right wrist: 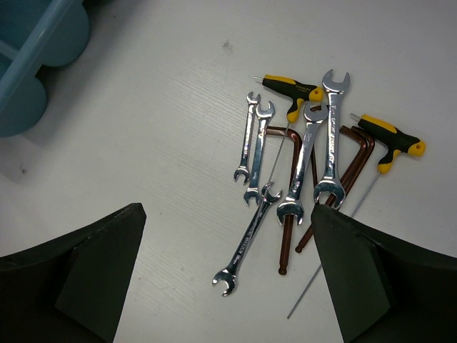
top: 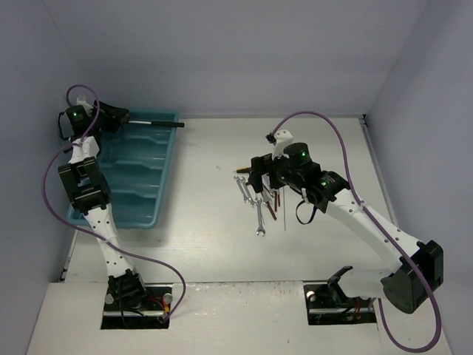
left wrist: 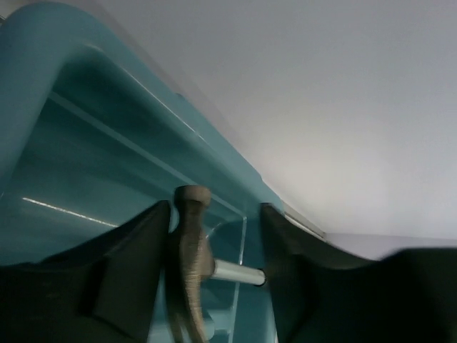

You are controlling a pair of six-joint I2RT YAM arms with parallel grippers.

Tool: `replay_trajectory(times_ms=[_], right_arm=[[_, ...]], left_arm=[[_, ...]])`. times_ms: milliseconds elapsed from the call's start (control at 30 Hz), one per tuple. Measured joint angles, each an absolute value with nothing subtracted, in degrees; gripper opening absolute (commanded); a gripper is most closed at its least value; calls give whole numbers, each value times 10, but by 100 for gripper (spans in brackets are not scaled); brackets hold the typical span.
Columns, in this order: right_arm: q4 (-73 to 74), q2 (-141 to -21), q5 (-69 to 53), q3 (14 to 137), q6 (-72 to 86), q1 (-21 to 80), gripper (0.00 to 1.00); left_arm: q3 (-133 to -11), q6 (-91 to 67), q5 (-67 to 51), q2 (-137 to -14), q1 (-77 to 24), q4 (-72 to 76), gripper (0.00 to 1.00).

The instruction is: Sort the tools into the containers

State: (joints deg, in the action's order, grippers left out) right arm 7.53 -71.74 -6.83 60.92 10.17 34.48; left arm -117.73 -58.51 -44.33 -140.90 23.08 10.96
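So, Mia, how far along is the sorting?

Barely begun, Tom. Only the hammer (top: pixel 157 123) is at the tray (top: pixel 140 188), lying along its far end with the handle reaching the rim. The other compartments that show look bare. 5 wrenches (right wrist: pixel 303 164), 2 screwdrivers (right wrist: pixel 291 87) and the reddish-brown tools (right wrist: pixel 289 214) lie heaped on the table (right wrist: pixel 143 107), well apart from the tray.

And the grippers?

The left gripper (left wrist: pixel 214 214) is partly spread around the hammer's head. One finger is against the head, the other stands off it with only the shaft bridging the gap. I judge it a letting-go, not a pinch. The right gripper (right wrist: pixel 227 211) hangs fully spread above the heap, holding nothing.
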Motion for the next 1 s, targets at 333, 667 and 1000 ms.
replay_trajectory(times_ms=[333,667,1000], right_arm=[[75,-718,-67,599,103,342,100],[75,-718,-64,590,103,340,100],[72,-717,-15,584,109,329,98]], left_arm=[[-1146,-517,-388,-1393,226,93,76],[-1145,-362,-291,-1347,221,-18,76],[-1098,-252,-224,-1218,132,-132,76]])
